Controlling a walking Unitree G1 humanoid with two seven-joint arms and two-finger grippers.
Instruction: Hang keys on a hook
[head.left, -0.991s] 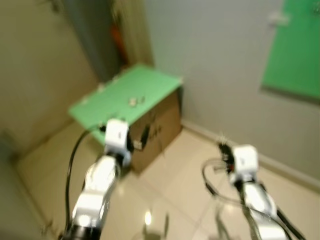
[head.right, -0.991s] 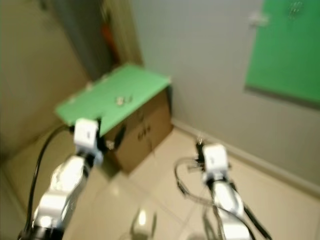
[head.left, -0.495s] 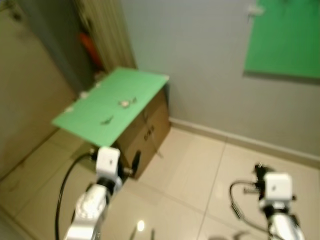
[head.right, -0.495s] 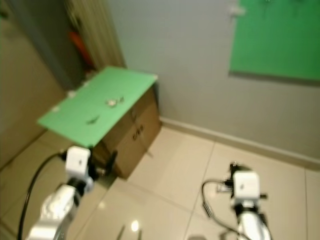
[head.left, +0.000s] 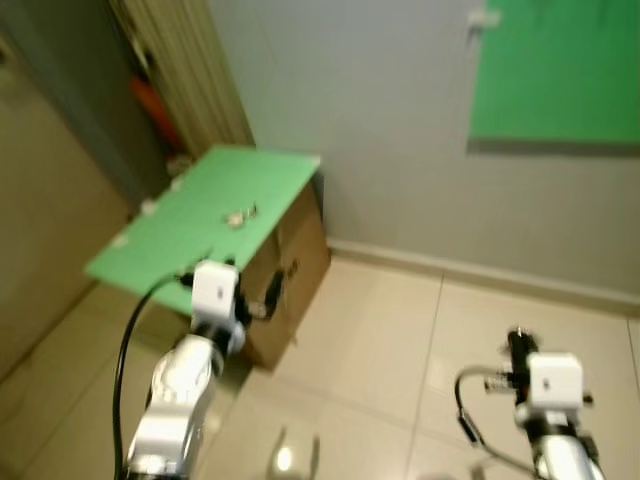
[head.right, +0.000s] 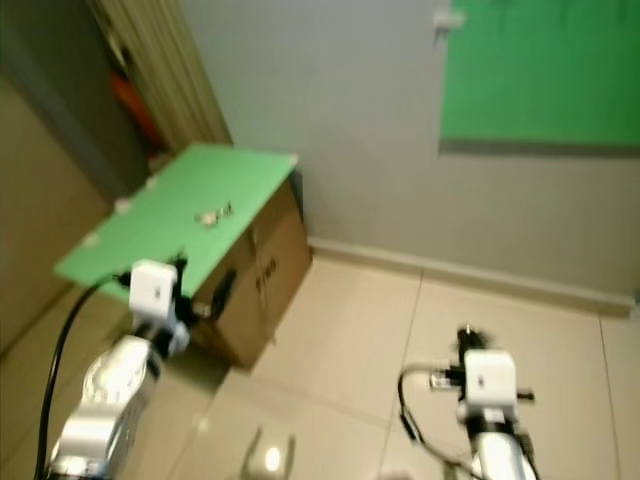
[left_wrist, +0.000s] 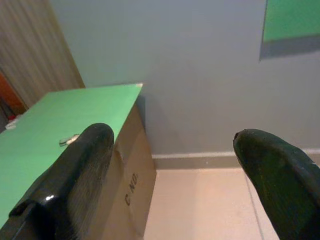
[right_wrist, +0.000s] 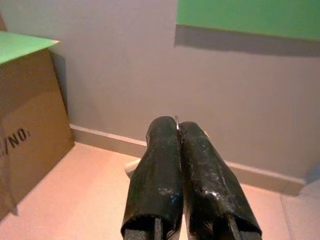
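Observation:
A small set of keys (head.left: 240, 215) lies on a green board (head.left: 205, 225) that tops a cardboard box (head.left: 295, 270) at the left, against the wall. The keys also appear in the left wrist view (left_wrist: 69, 140). My left gripper (head.left: 272, 290) hovers by the box's near edge, short of the keys, with its fingers (left_wrist: 82, 170) wide open and nothing between them. My right gripper (head.left: 518, 345) is held over the floor at the right, shut (right_wrist: 177, 125), pointing at the wall. A green panel (head.left: 555, 70) hangs on the wall, with a small white fitting (head.left: 483, 18) at its top left corner.
Beige floor tiles (head.left: 380, 350) spread between the box and my right arm. A white skirting (head.left: 480, 275) runs along the grey wall. Behind the box stand a ribbed curtain or door edge (head.left: 180, 70) and something orange (head.left: 155, 105).
The camera has swung and steadied, so the whole scene has shifted. My left gripper now sits close to the box's near edge. The right gripper stays shut.

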